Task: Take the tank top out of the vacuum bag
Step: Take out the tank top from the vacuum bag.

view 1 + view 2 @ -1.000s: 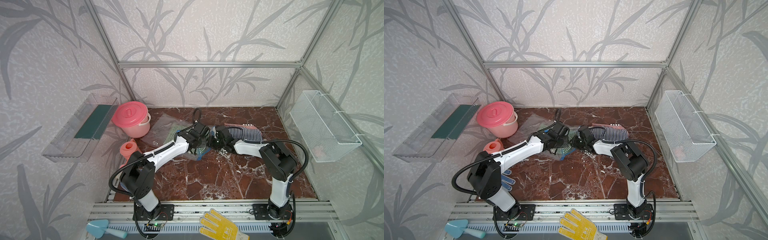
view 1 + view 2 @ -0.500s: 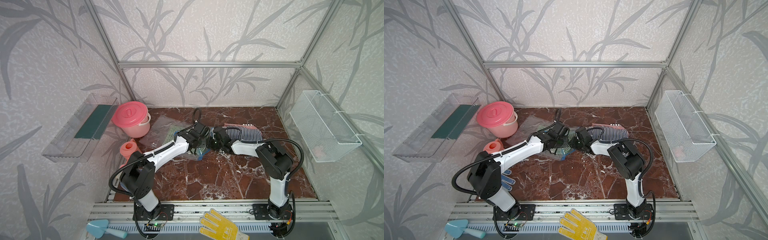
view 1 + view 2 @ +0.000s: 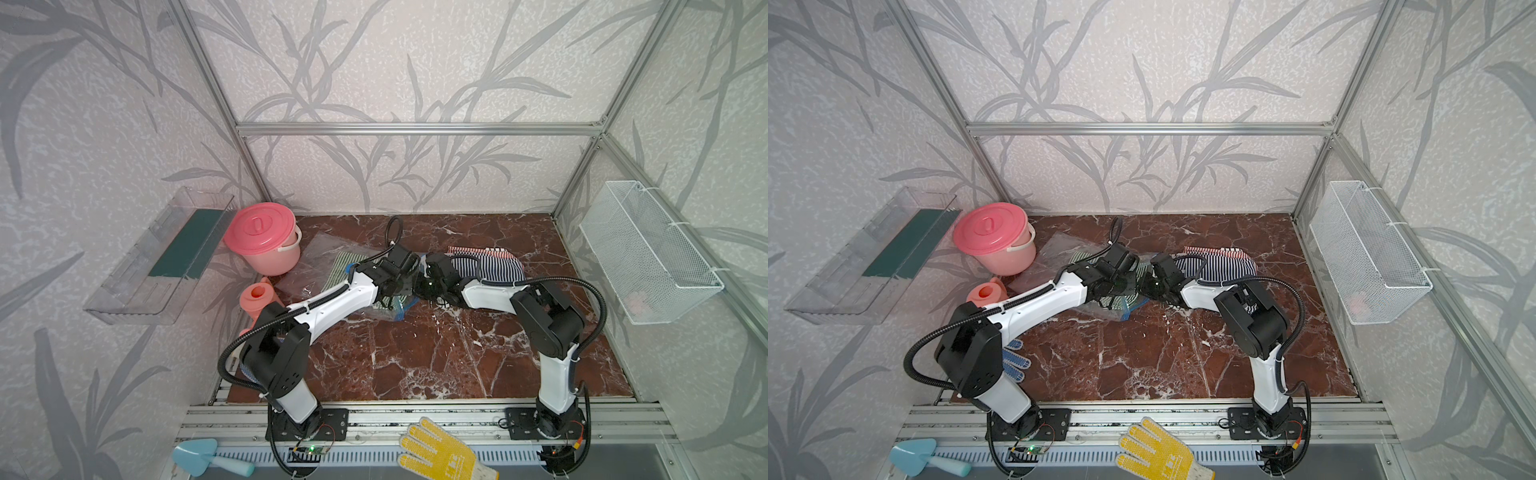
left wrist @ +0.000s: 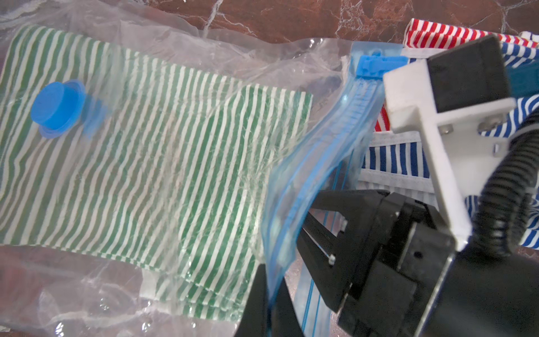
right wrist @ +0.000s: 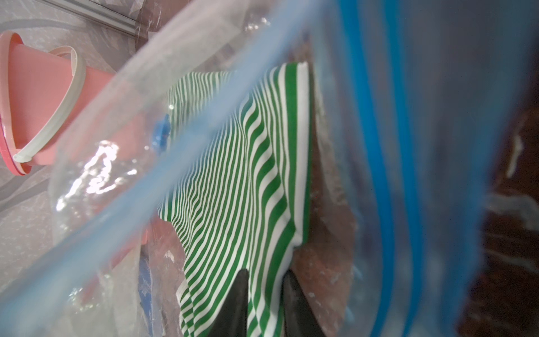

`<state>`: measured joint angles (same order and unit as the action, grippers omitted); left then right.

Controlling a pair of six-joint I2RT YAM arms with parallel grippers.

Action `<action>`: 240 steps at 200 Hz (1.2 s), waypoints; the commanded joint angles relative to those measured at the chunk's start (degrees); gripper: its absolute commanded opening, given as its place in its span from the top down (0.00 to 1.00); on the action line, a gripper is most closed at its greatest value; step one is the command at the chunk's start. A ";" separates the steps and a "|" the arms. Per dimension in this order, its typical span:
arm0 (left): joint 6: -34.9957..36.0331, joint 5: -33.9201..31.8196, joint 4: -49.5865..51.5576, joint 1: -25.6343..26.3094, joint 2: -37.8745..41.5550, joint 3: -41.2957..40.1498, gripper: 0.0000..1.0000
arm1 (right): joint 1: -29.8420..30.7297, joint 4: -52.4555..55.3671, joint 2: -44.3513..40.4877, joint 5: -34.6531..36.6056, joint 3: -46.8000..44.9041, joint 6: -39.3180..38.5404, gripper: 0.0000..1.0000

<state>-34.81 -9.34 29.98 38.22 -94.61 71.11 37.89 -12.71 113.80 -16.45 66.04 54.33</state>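
Note:
The vacuum bag (image 3: pixel 316 259) lies crumpled on the marble floor left of centre. Its round blue valve cap (image 4: pixel 55 109) and blue zip strip (image 4: pixel 320 140) show in the left wrist view. Inside it lies the tank top (image 4: pixel 145 151), green-and-white striped, also seen through the plastic in a top view (image 3: pixel 1077 257). My left gripper (image 4: pixel 271 277) is shut on the zip strip's upper lip and holds it raised. My right gripper (image 5: pixel 266 274) is inside the bag's mouth. A fold of the tank top (image 5: pixel 248 175) fills the gap between its fingers. In both top views the two wrists meet at the bag's mouth.
A lidded pink bucket (image 3: pixel 262 237) and a small pink can (image 3: pixel 257 295) stand left of the bag. Blue and red striped clothes (image 3: pixel 486 264) lie behind my right wrist. A wire basket (image 3: pixel 648 249) hangs on the right wall, a clear shelf (image 3: pixel 162 253) on the left.
My right gripper has pushed leftward, deeper into the bag's mouth, and its fingers have drawn in on the striped fabric. The left arm has held still.

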 commanded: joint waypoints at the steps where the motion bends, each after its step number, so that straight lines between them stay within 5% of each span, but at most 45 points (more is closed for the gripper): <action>1: 0.73 -0.67 0.50 0.08 -0.40 1.23 1.00 | 0.59 5.60 -1.38 1.77 2.15 -4.01 0.77; 27: 0.94 -0.50 0.52 0.10 -0.50 1.63 1.00 | 1.00 12.47 0.98 4.04 5.30 -6.95 0.75; 94: 1.21 1.58 0.07 0.10 -0.75 1.99 1.00 | 1.75 10.54 6.00 3.00 7.27 -4.62 0.66; 107: 1.30 1.54 0.29 0.10 -0.83 2.02 1.00 | 1.58 8.68 6.52 2.82 7.01 -3.56 0.70; 139: 1.58 0.16 0.93 0.10 -0.84 1.71 1.00 | 0.98 5.08 6.15 1.92 6.07 -2.50 1.00; 240: 0.88 -1.29 1.97 -0.07 -2.39 2.45 1.00 | -0.07 7.12 -2.22 2.98 3.52 -4.92 1.00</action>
<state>-34.06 -8.95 30.74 38.22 -96.20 71.22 38.02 -6.92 115.72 -13.96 70.26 50.72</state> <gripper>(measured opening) 0.045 0.049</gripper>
